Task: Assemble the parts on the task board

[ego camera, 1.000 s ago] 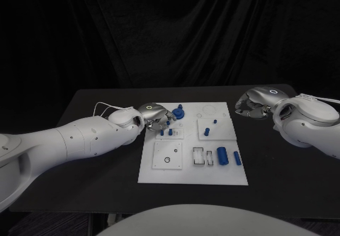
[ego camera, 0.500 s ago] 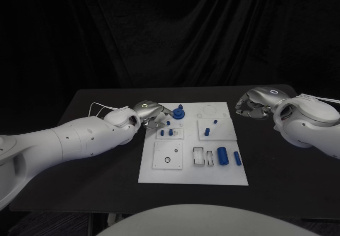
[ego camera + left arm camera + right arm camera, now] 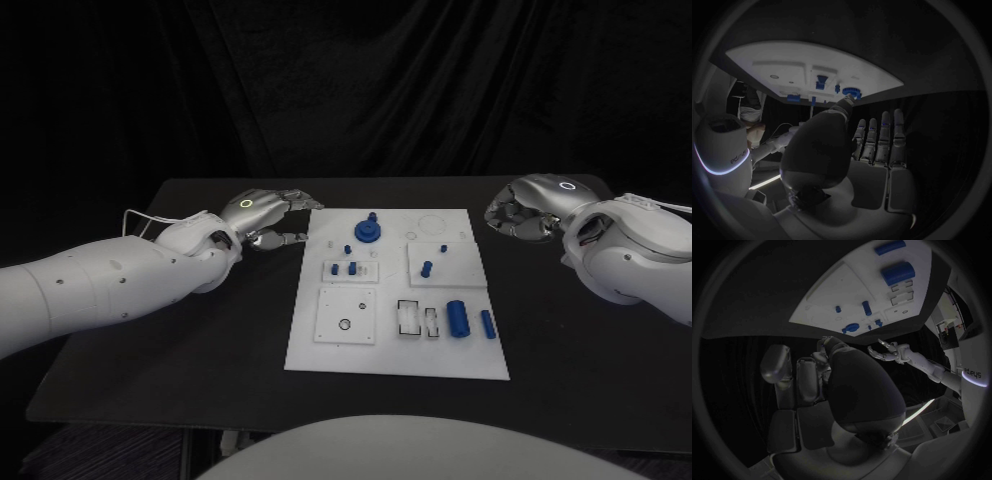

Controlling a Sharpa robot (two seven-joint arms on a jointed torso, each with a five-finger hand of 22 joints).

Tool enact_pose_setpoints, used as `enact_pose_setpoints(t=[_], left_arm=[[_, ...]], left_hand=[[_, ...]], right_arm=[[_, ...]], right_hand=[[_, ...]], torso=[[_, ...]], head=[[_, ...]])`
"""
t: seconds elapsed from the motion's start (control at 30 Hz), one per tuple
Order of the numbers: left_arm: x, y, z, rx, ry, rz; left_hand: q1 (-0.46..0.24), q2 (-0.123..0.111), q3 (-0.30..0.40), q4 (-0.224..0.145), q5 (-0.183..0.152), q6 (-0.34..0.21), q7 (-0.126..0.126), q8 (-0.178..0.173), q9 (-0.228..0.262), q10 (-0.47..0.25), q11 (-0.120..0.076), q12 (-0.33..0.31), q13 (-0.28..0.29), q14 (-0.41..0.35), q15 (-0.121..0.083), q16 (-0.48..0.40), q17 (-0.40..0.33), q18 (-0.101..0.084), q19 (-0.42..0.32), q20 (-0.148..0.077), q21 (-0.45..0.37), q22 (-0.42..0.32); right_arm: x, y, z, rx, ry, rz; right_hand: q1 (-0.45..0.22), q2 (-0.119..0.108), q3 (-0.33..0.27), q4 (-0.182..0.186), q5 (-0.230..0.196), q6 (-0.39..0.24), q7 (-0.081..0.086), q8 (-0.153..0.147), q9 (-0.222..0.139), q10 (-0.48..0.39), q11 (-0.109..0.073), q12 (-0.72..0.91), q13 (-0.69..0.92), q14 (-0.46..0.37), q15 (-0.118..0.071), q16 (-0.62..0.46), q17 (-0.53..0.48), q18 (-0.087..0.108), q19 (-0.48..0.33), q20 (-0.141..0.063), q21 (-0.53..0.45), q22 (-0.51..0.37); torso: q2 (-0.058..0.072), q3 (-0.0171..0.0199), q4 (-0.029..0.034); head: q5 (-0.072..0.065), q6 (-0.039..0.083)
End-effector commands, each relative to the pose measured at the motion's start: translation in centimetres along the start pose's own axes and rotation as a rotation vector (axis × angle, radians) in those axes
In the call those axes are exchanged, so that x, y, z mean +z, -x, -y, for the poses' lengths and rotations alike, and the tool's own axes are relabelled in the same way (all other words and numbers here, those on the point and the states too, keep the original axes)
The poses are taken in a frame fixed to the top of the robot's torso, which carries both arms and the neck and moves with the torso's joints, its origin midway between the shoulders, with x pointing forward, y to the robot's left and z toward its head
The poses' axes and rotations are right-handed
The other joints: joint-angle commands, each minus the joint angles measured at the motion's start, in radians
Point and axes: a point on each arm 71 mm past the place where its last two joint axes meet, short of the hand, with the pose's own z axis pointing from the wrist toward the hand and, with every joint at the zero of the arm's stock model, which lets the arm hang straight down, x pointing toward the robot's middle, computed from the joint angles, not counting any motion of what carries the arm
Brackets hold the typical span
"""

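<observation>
Left hand (image 3: 267, 217): over the bench just beside the task board's far left corner, fingers spread, holding nothing
Right hand (image 3: 522, 212): beside the board's far right corner, fingers curled in, nothing in them
Task board (image 3: 332, 350): white plate mid-bench
Parts: blue round knob piece (image 3: 369, 231) at far edge, small pegs (image 3: 345, 268) in front of it, blue cylinder (image 3: 457, 318) near right

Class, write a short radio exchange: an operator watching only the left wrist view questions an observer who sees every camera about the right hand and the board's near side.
Operator: Where is the right hand?
Observer: The right hand is off the task board, beside its far right corner, holding nothing.
Operator: Anything lying on the near side?
Observer: A large blue cylinder and a small blue cylinder lie flat by the right edge.
</observation>
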Motion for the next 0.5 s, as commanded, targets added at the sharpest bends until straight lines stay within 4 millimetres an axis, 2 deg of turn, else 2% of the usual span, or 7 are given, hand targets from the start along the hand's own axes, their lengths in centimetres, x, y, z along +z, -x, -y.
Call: enact_pose_setpoints(t=[0.03, 0.13, 0.17, 0.27, 0.37, 0.43, 0.5], left_arm=[[-0.8, 1.5, 0.5, -0.277, -0.020, 0.117], [-1.4, 1.8, 0.4, -0.475, -0.002, 0.118], [-1.6, 1.9, 0.4, -0.582, 0.008, 0.118], [-2.2, 2.0, 0.4, -0.876, 0.034, 0.121], [-2.4, 2.0, 0.6, -1.096, 0.043, 0.129], [-2.5, 2.0, 0.9, -1.240, 0.037, 0.136], [-2.6, 2.1, 1.3, -1.343, 0.022, 0.137]], left_hand=[[-0.072, 0.039, -0.027, 0.086, 0.036, -0.040, 0.037, -0.007, -0.016, -0.061, 0.041, -0.002, -0.076, -0.158, -0.010, -0.227, -0.111, -0.009, -0.158, -0.017, -0.020, -0.099], [-0.103, 0.063, -0.059, 0.080, 0.082, -0.046, 0.043, -0.008, -0.025, -0.064, 0.074, 0.002, -0.134, -0.195, -0.024, -0.299, -0.157, 0.011, -0.197, -0.006, -0.024, -0.170], [-0.128, 0.085, -0.092, 0.084, 0.153, -0.105, 0.036, -0.014, -0.050, -0.089, 0.097, -0.046, -0.177, -0.240, -0.024, -0.324, -0.194, 0.015, -0.211, -0.004, -0.025, -0.201], [-0.175, 0.146, -0.178, 0.080, 0.086, -0.151, 0.107, -0.017, -0.077, -0.160, 0.088, -0.176, -0.266, -0.329, -0.022, -0.338, -0.265, 0.012, -0.281, -0.004, -0.030, -0.354], [-0.213, 0.197, -0.256, 0.083, -0.001, -0.204, 0.087, -0.022, -0.104, -0.210, 0.074, -0.272, -0.319, -0.387, -0.016, -0.350, -0.312, 0.005, -0.347, -0.002, -0.041, -0.538], [-0.210, 0.223, -0.307, 0.084, -0.010, -0.203, 0.097, -0.022, -0.112, -0.225, 0.064, -0.311, -0.332, -0.401, -0.013, -0.354, -0.325, 0.001, -0.368, -0.009, -0.044, -0.620], [-0.208, 0.232, -0.334, 0.084, -0.015, -0.218, 0.088, -0.023, -0.121, -0.236, 0.058, -0.334, -0.335, -0.410, -0.009, -0.357, -0.331, -0.003, -0.379, -0.012, -0.047, -0.662]], right_arm=[[0.5, 0.5, -0.8, 0.007, 0.046, 0.060], [0.9, 0.4, -1.2, 0.004, 0.058, 0.049], [1.0, 0.3, -1.4, 0.003, 0.063, 0.041], [1.4, -0.1, -1.9, 0.001, 0.081, 0.025], [1.6, -0.3, -2.3, -0.002, 0.094, 0.012], [1.7, -0.7, -2.4, -0.010, 0.102, 0.001], [1.7, -1.1, -2.5, -0.019, 0.106, -0.007]], right_hand=[[0.009, -0.025, 0.031, -0.007, 0.037, -0.020, 0.015, -0.006, 0.003, -0.256, 0.017, -0.221, -0.159, -0.100, 0.018, -0.146, -0.048, 0.036, -0.100, 0.012, -0.160, 0.072], [0.009, -0.031, 0.047, -0.012, 0.037, -0.041, 0.019, -0.011, 0.007, -0.320, 0.031, -0.279, -0.200, -0.160, 0.021, -0.205, -0.093, 0.045, -0.151, 0.020, -0.223, 0.066], [0.009, -0.034, 0.051, -0.017, 0.035, -0.054, 0.021, -0.013, 0.011, -0.339, 0.036, -0.299, -0.219, -0.179, 0.025, -0.218, -0.107, 0.048, -0.165, 0.023, -0.238, 0.066], [0.013, -0.039, 0.074, -0.029, 0.023, -0.096, 0.025, -0.024, 0.012, -0.378, 0.058, -0.409, -0.327, -0.191, 0.045, -0.209, -0.125, 0.046, -0.169, 0.038, -0.232, 0.070], [0.010, -0.047, 0.084, -0.039, 0.014, -0.110, 0.028, -0.027, 0.011, -0.377, 0.068, -0.478, -0.410, -0.183, 0.048, -0.188, -0.132, 0.049, -0.158, 0.041, -0.208, 0.073], [0.007, -0.051, 0.087, -0.044, -0.011, -0.119, 0.027, -0.031, 0.006, -0.382, 0.073, -0.516, -0.457, -0.172, 0.050, -0.172, -0.132, 0.045, -0.146, 0.045, -0.190, 0.076], [0.003, -0.053, 0.085, -0.047, -0.046, -0.124, 0.024, -0.033, 0.003, -0.377, 0.075, -0.539, -0.493, -0.159, 0.048, -0.155, -0.131, 0.042, -0.130, 0.046, -0.167, 0.081]], torso=[[0.001, 0.0002, -0.0012], [0.002, 0.0016, -0.0042], [0.001, 0.0019, -0.0048], [0.001, 0.0000, 0.0052], [0.003, -0.0047, 0.0141], [0.007, -0.0071, 0.0186], [0.011, -0.0111, 0.0306]], head=[[0.007, 0.000], [0.009, 0.000], [0.010, 0.000], [0.004, 0.000], [-0.004, 0.000], [-0.011, 0.000], [-0.027, 0.000]])
